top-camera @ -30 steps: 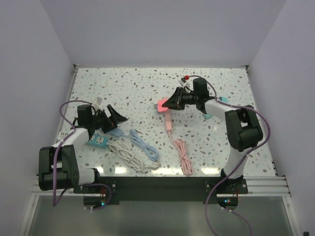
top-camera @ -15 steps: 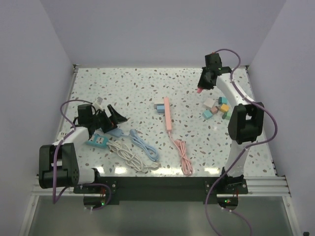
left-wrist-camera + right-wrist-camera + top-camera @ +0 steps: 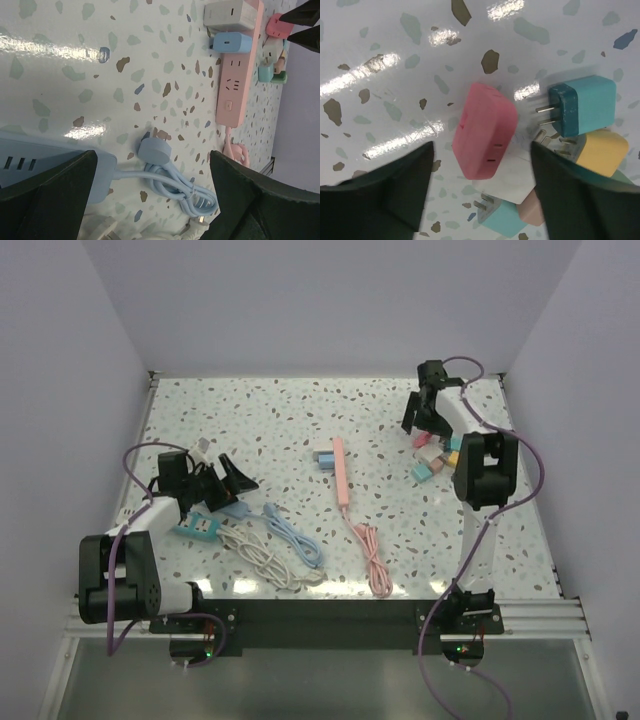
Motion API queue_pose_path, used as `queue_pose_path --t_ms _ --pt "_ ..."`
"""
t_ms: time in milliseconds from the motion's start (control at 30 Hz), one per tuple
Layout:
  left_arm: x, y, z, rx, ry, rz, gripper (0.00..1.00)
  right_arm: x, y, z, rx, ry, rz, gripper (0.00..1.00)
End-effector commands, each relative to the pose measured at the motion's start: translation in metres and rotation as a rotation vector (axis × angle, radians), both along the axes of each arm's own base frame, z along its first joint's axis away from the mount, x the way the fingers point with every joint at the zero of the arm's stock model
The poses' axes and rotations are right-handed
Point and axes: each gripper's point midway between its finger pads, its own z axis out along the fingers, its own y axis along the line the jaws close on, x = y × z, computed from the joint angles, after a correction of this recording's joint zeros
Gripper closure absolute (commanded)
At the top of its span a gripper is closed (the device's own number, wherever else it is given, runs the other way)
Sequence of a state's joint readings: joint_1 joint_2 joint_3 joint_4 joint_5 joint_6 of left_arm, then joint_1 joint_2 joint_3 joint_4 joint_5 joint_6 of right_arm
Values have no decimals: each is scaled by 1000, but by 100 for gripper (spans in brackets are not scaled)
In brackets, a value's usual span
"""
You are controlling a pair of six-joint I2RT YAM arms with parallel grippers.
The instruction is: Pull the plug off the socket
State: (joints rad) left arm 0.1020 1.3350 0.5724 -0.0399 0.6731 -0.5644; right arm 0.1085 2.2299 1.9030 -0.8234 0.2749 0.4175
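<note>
Looking at the top view first: a second ago the right gripper [image 3: 417,425] was down at the pink power strip [image 3: 341,470] mid-frame. Now it has swung to the upper right and hangs over the pile of loose plugs [image 3: 437,458]. The pink plug [image 3: 424,439] came away with it and now sits on that pile, well apart from the strip. So I'd say that pull is done. The left gripper [image 3: 228,483] hasn't budged at the left edge.

Left wrist view shows what the overhead can't really resolve. A white adapter [image 3: 230,15] and a blue adapter [image 3: 230,42] are still seated in the strip's upper end, so I'd guess there's more to pull. The pink plug shows in the upper right corner, off the strip. The left fingers are spread wide with nothing between them except the blue cable's plug head [image 3: 154,150] on the table.

Right wrist view is the only one that settles the release. Both dark fingers stand apart at the lower corners, touching nothing, and the pink plug lies free mid-frame. It rests against a white plug [image 3: 512,182], next to a teal plug [image 3: 585,105] and a yellow one [image 3: 602,152].
</note>
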Motion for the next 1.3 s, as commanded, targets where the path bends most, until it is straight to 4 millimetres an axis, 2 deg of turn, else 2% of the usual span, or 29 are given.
queue_pose_path --t_ms 0,33,100,167,267,300,367,400,600,700,733,800,933,1067,1133,1167,1267 --pt "9 0 15 24 -66 -23 0 4 -4 48 3 -91 16 6" --pt "8 0 14 24 -63 -23 0 1 3 60 37 -116 39 2" --pt "8 1 13 23 -60 -21 0 -1 12 76 78 -149 70 2" --pt "9 1 14 22 -63 -19 0 -10 31 95 130 -186 140 2" --pt "10 0 14 20 -64 -17 0 -28 76 110 191 -204 288 2" --pt "10 0 13 20 -63 -17 0 -35 101 111 207 -210 352 2" --pt "10 1 14 19 -64 -15 0 -51 124 109 219 -197 428 2" --pt "10 1 14 20 -64 -14 0 -60 146 108 245 -195 482 2" --pt "8 0 12 18 -58 -9 0 -103 200 85 249 -127 639 2" --pt "6 0 12 18 -58 -7 0 -116 215 67 249 -100 680 3" --pt "6 1 12 16 -57 -4 0 -122 215 55 243 -78 670 4" --pt "6 0 14 12 -62 -3 0 -122 221 46 237 -91 672 4" --pt "7 -6 23 -4 -92 -29 0 -128 239 14 316 -52 700 11" --pt "16 -16 37 12 -158 -65 0 -127 260 0 400 -56 727 15" --pt "17 -23 40 2 -161 -77 0 -126 263 -7 416 -49 716 16" --pt "20 -25 41 -4 -172 -74 0 -127 263 -19 411 -18 708 17" --pt "25 -29 42 -29 -176 -61 0 -126 267 -27 434 2 704 32"
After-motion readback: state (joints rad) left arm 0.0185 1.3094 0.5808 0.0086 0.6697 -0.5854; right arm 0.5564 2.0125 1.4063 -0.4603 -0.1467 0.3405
